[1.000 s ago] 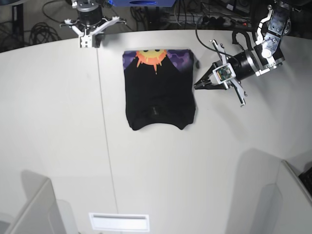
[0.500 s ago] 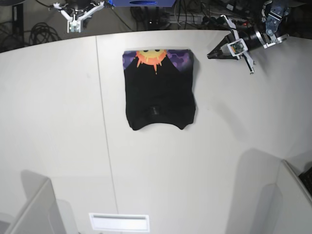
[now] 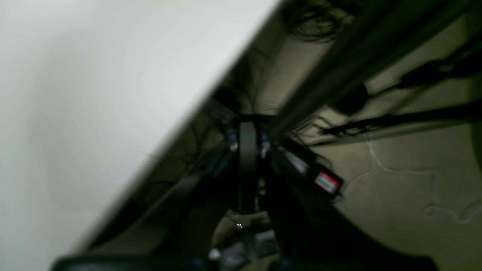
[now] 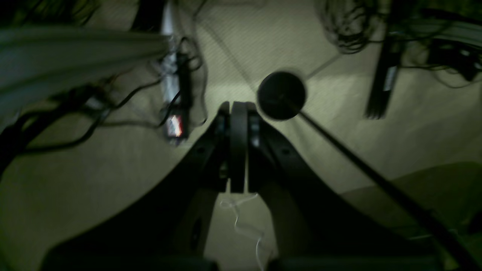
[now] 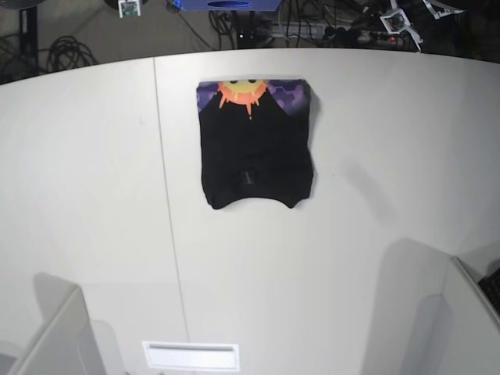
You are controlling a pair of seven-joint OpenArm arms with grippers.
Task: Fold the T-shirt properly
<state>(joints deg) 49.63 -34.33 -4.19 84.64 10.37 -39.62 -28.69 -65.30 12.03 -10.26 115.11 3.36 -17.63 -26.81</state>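
Black T-shirt (image 5: pixel 256 150) lies folded on the white tabletop (image 5: pixel 351 258), upper centre of the base frame; long axis runs top to bottom, orange sun at the far edge, collar end nearer. Both arms sit at the top edge, well apart from it. Left gripper (image 3: pixel 246 169) and right gripper (image 4: pixel 238 150): jaws pressed together, empty. Right looks slightly nearer.
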